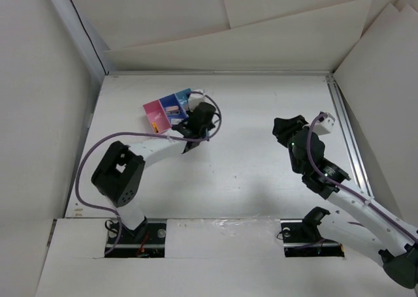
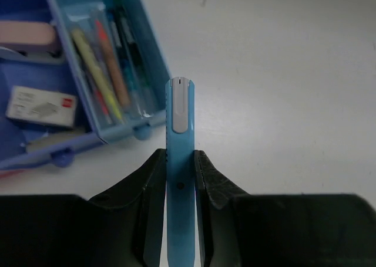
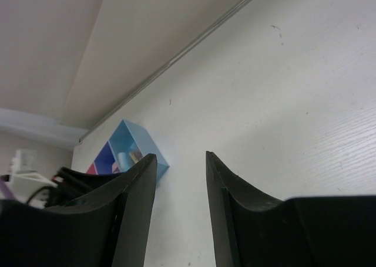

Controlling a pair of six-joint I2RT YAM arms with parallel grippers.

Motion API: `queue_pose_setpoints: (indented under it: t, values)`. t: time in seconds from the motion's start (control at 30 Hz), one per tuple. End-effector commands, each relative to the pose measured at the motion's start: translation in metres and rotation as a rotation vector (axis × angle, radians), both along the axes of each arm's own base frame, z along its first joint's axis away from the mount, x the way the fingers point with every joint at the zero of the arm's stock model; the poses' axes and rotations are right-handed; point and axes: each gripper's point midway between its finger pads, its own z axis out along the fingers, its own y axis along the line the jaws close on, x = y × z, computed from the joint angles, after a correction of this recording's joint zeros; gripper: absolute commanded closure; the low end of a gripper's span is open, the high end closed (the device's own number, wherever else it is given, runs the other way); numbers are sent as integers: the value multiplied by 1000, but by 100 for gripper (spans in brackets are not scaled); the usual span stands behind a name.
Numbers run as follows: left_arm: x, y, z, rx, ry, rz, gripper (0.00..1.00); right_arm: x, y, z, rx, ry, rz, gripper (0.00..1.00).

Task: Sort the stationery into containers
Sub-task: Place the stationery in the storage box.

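Sorting near its end, as far as the views show. The left hand [image 2: 180, 161] pinches a blue utility knife between its two fingers, gripped along the barrel, with the grey clip end pointing away from the wrist. The knife is held just beside the near corner of the light blue tray [image 2: 151, 50], over bare tabletop [image 2: 282, 102] and not yet over a compartment.

That tray already holds a bundle of pens [image 2: 108, 67] (yellow, orange and dark ones can be made out) lying lengthwise. The adjoining dark blue tray [image 2: 53, 152] holds a pink eraser-like block [image 2: 26, 33] and a small white box [image 2: 41, 105]. The overhead view shows a pink tray [image 1: 154, 117] joined on the far side of the dark blue one, with something small and orange in it, too small to identify.

The right hand [image 3: 181, 179] is spread and holds nothing. It hangs well apart from the trays, toward the opposite side of the tabletop, with its camera looking across at them.

Judged status: most items are placed. What remains is to carry the held knife over its container and release it there. No other loose stationery can be made out around the trays in the overhead view, though the left arm hides part of that area.
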Motion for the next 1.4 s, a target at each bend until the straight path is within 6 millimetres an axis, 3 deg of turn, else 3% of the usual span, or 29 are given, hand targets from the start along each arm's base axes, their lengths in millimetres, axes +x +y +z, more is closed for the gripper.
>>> queue_pose_setpoints:
  t: [0.0, 0.07, 0.13, 0.17, 0.3, 0.47, 0.67, 0.9, 1.13, 1.23, 1.37]
  values:
    - [20, 37, 53, -129, -98, 98, 96, 3, 2, 12, 37, -38, 3, 55]
    - [35, 77, 55, -142, -92, 210, 96, 4, 5, 8, 22, -26, 15, 55]
    - [44, 98, 59, -169, -93, 245, 96, 6, 7, 9, 21, -25, 15, 55]
    - [50, 120, 59, -180, -97, 301, 96, 7, 9, 6, 17, -17, 24, 55]
    - [57, 160, 53, -154, -97, 401, 96, 9, 13, 3, -3, 0, 36, 55]
    - [61, 188, 38, -101, -75, 502, 95, 9, 14, 2, -2, 1, 45, 55]
    - [64, 221, 6, -92, -12, 563, 95, 14, 22, -1, -31, 20, 69, 56]
    - [63, 228, 3, -60, -14, 589, 91, 15, 25, -4, -35, 29, 78, 56]
    - [63, 228, 8, -66, -23, 589, 48, 15, 25, -4, -35, 29, 78, 56]
    - [60, 229, 22, -91, -64, 588, 39, 16, 26, -7, -40, 36, 78, 56]
    - [58, 216, 46, -139, -107, 552, 37, 16, 26, -7, -40, 36, 78, 56]
